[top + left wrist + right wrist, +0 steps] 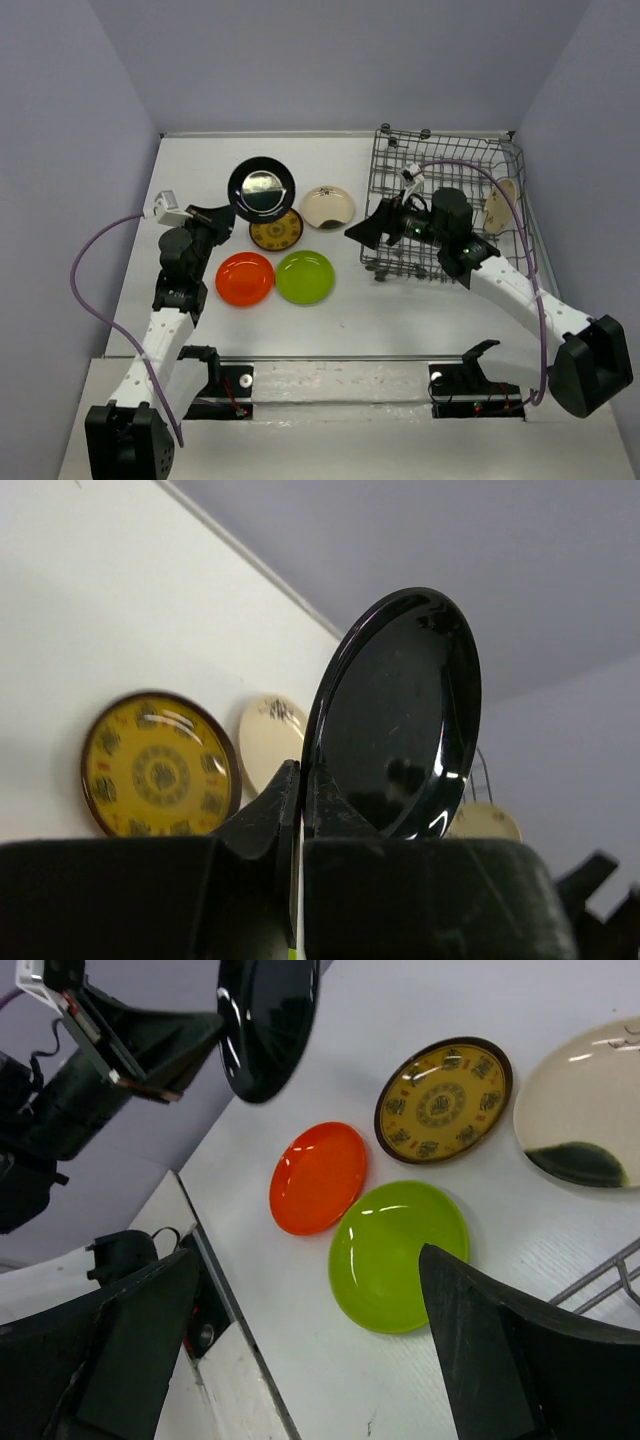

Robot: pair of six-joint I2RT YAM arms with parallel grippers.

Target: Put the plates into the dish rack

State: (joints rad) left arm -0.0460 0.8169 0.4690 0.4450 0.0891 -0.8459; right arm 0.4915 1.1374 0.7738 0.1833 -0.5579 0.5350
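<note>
My left gripper point(226, 212) is shut on the rim of the black plate point(262, 190) and holds it tilted up off the table; the left wrist view shows the plate point(400, 715) on edge between my fingers point(300, 782). The brown plate with gold pattern point(276, 232), the cream plate point(328, 206), the orange plate point(245, 279) and the lime green plate point(305, 277) lie flat on the table. My right gripper point(366, 230) is open and empty, over the left edge of the dish rack point(450, 200), up and to the right of the green plate point(398, 1255).
A cream piece point(500, 205) leans inside the rack's right side. A metal rail point(340, 375) with two clamps runs along the near table edge. Grey walls close in the left, back and right sides.
</note>
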